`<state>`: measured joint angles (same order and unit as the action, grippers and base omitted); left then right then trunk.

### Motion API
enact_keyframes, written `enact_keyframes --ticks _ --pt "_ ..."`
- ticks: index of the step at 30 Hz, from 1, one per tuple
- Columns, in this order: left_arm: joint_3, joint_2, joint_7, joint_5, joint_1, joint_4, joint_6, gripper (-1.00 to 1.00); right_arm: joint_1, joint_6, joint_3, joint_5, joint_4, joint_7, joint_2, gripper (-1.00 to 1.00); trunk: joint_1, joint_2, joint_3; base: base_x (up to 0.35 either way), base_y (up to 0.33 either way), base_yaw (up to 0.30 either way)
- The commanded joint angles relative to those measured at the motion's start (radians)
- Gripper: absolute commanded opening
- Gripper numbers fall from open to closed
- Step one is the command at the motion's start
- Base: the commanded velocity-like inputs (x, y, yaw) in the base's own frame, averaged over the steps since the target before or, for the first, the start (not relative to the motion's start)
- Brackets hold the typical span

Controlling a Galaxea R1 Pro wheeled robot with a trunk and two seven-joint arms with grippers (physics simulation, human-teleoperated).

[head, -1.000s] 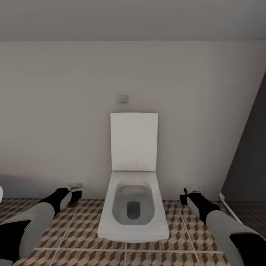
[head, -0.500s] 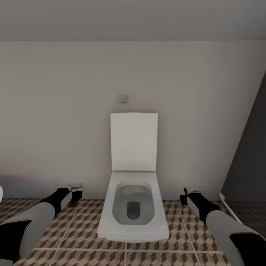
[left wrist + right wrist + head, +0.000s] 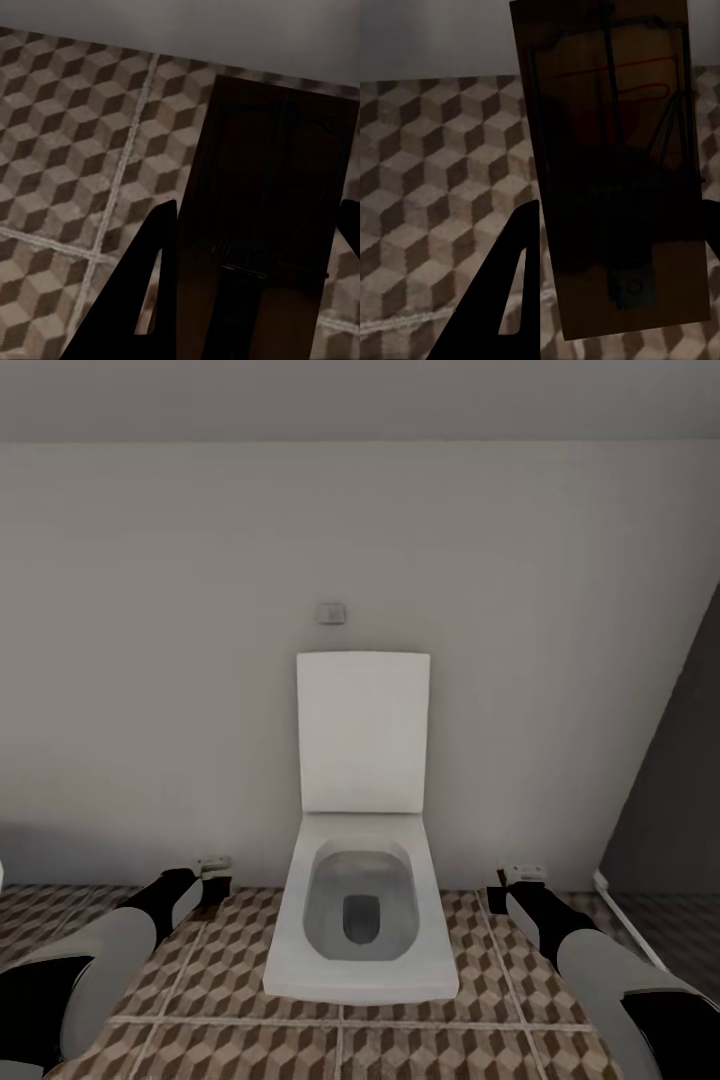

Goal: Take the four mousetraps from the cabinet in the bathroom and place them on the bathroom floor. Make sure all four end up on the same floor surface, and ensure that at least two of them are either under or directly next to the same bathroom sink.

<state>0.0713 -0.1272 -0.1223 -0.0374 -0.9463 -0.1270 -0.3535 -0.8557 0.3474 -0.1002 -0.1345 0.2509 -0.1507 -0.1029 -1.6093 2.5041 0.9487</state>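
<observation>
toilet (image 3: 361, 905) ahead on bathroom floor (image 3: 200, 980) | left tool (image 3: 251, 247) grips mousetrap (image 3: 270, 187); right tool (image 3: 619, 247) grips second mousetrap (image 3: 611, 150)

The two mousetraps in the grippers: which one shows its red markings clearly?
The mousetrap in the right gripper: red lines show on its lit brown board under the wire. The mousetrap in the left gripper is in deep shadow, and no red can be made out on it.

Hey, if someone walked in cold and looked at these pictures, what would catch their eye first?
First, the white toilet with its lid up, dead centre against the plain wall, standing on the cube-patterned bathroom floor. Next, a brown wooden mousetrap in each wrist view: one between the left gripper's fingers, another held in the right gripper, both above the tiles.
</observation>
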Motion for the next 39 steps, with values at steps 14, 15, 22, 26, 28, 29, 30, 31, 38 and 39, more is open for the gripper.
enact_keyframes --ticks 14,15,22,26,28,29,30,31,38,39 --pt "0.005 0.002 0.001 -0.002 0.0 -0.002 -0.005 -1.0 0.0 -0.015 -0.009 -0.004 -0.007 -0.007 0.0 -1.0 -0.006 0.004 0.055 0.0 0.0 0.0" --pt "0.005 0.002 0.002 -0.002 0.0 -0.002 -0.005 -1.0 0.0 -0.017 -0.009 0.0 -0.008 -0.008 0.0 -1.0 -0.006 0.004 0.059 0.0 0.0 0.0" --pt "0.003 -0.001 0.007 -0.002 0.0 -0.002 -0.004 -1.0 0.0 -0.029 -0.009 0.042 -0.01 -0.009 0.0 -1.0 -0.01 0.006 0.086 0.0 0.0 0.0" --pt "0.002 -0.001 0.008 -0.002 0.0 -0.001 -0.005 -1.0 0.0 -0.043 -0.009 0.046 -0.011 -0.009 0.0 -1.0 -0.011 0.007 0.102 0.0 0.0 0.0" --pt "0.002 -0.002 0.009 -0.002 0.0 -0.001 -0.005 -1.0 0.0 -0.046 -0.009 0.047 -0.011 -0.009 0.0 -1.0 -0.012 0.007 0.109 0.0 0.0 0.0" --pt "0.002 -0.002 0.009 -0.002 0.0 0.0 -0.005 -1.0 0.0 -0.047 -0.009 0.047 -0.012 -0.009 0.0 -1.0 -0.013 0.007 0.113 0.0 0.0 0.0" --pt "0.002 -0.002 0.009 -0.002 0.0 0.0 -0.005 -1.0 0.0 -0.047 -0.009 0.046 -0.012 -0.009 0.0 -1.0 -0.013 0.008 0.117 0.0 0.0 0.0" --pt "0.001 -0.002 0.009 0.0 0.0 0.001 -0.005 -1.0 0.0 -0.048 -0.008 0.046 -0.012 -0.009 0.0 -1.0 -0.014 0.008 0.121 0.0 0.0 0.0" --pt "-0.003 -0.002 0.009 0.009 0.0 0.004 -0.003 -1.0 0.001 -0.048 -0.008 0.046 -0.013 -0.009 0.0 -1.0 -0.017 0.009 0.148 0.0 0.0 0.0" --pt "-0.003 -0.002 0.009 0.009 0.0 0.005 -0.003 -1.0 0.001 -0.048 -0.008 0.046 -0.013 -0.009 0.0 -1.0 -0.017 0.01 0.152 0.0 0.0 0.0"
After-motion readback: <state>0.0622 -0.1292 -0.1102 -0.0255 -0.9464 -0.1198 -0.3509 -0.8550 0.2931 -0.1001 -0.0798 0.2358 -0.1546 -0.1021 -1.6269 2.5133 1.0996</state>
